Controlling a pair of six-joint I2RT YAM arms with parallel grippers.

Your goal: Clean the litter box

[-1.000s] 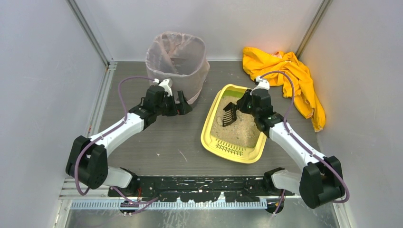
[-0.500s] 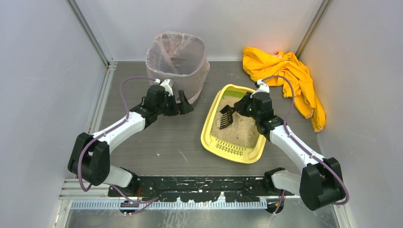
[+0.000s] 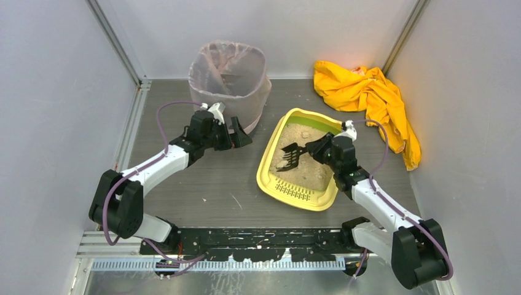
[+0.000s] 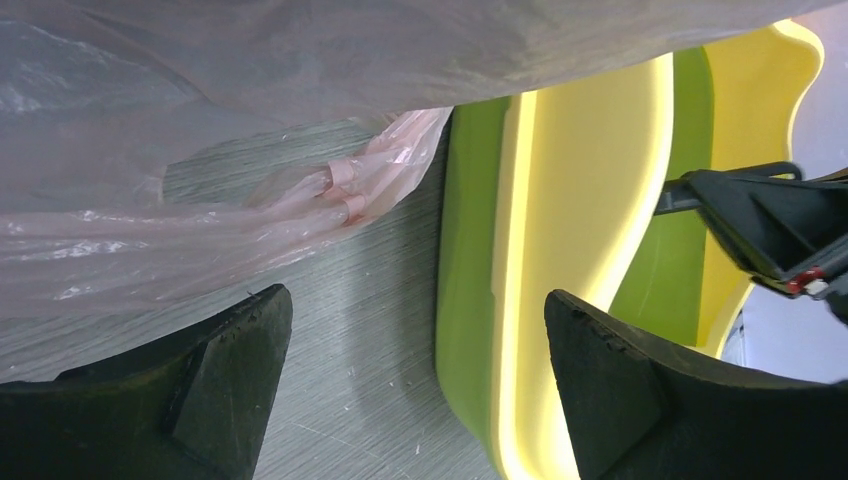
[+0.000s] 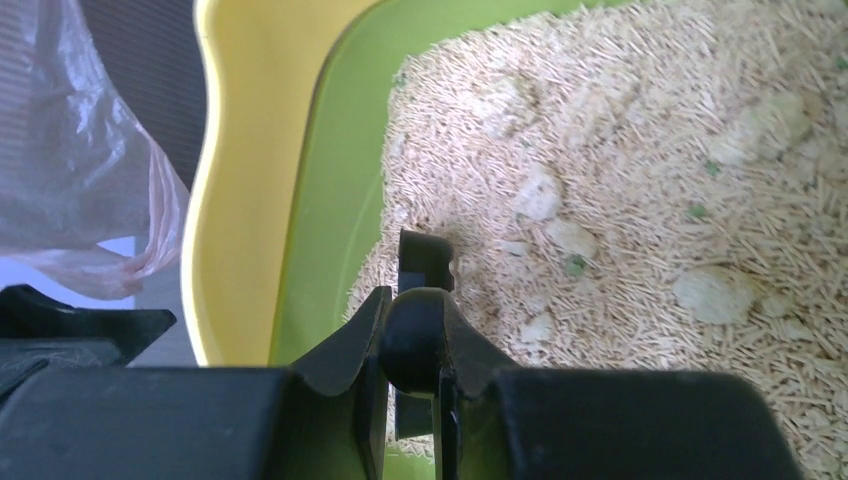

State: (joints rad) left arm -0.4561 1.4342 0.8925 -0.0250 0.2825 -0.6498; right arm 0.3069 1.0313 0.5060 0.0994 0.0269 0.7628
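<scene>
The yellow litter box lies right of centre, green inside, with beige litter. My right gripper is shut on the handle of a black slotted scoop, held over the litter with its head toward the box's left wall. In the right wrist view the gripper clamps the handle above litter holding pale clumps. My left gripper is open and empty, between the bin and the box's far left corner. Its view shows the gripper facing the box's rim.
A tall bin lined with a pinkish translucent bag stands at the back, left of the box; the bag's knotted edge hangs by the left fingers. A crumpled yellow cloth lies at the back right. Grey walls close both sides.
My right gripper has drawn back toward the near side with the scoop, whose head now sits further left and nearer. The litter box has shifted slightly left. The left arm has barely moved.
</scene>
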